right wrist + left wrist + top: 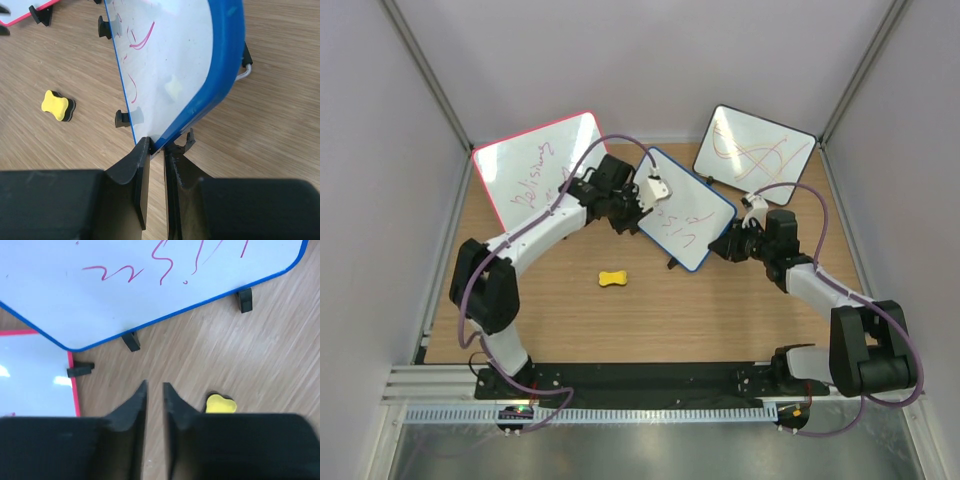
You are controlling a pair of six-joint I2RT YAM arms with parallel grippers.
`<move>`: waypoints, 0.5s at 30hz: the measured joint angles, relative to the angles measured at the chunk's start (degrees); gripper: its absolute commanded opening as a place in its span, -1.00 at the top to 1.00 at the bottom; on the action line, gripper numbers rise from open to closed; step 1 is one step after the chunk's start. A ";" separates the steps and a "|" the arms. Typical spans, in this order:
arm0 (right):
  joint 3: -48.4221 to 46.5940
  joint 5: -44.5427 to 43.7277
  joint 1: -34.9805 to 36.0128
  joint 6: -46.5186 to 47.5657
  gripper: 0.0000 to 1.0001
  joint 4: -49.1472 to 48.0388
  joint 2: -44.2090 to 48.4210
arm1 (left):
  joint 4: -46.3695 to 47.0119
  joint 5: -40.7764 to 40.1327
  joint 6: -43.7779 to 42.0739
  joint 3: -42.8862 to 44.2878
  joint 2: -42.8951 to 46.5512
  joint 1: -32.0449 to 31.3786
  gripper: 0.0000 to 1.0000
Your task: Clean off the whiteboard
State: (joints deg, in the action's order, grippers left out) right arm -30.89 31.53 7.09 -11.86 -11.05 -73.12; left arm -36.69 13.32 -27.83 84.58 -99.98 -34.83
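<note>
The blue-framed whiteboard (pixel 685 210) with red handwriting sits at the table's middle, tilted, with its small black feet showing. My right gripper (pixel 725 245) is shut on its near right edge; in the right wrist view the fingertips (pixel 157 147) pinch the blue frame (pixel 220 75). My left gripper (pixel 625 210) is at the board's far left side, above the table; in the left wrist view it (pixel 154 386) is shut with only a narrow slit and holds nothing, and the board (pixel 150 285) lies beyond it. A yellow eraser (pixel 612 278) lies on the table in front of the board.
A larger pink-framed board (pixel 535 165) leans at the back left, seen too in the left wrist view (pixel 35 375). A black-framed board with orange and red scribbles (pixel 760 150) stands at the back right. The eraser shows in both wrist views (pixel 220 404) (pixel 57 105). Walls enclose the wooden table.
</note>
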 measured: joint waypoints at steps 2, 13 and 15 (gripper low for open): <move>-0.09 -0.15 0.09 0.11 0.98 0.09 0.00 | -0.96 1.09 -2.01 0.57 -0.85 0.22 -0.31; -0.39 -0.46 0.48 0.61 0.98 0.42 -0.02 | -6.10 2.75 -10.40 -19.93 2.49 0.79 -0.80; -0.42 -0.50 0.50 0.63 0.98 0.42 -0.02 | -5.42 2.64 -10.64 -20.81 2.49 0.85 -0.75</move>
State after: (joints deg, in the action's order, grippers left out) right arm -31.31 31.03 7.60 -11.22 -10.63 -73.14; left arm -42.11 15.97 -38.48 63.77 -97.49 -33.98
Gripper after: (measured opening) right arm 0.209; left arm 0.892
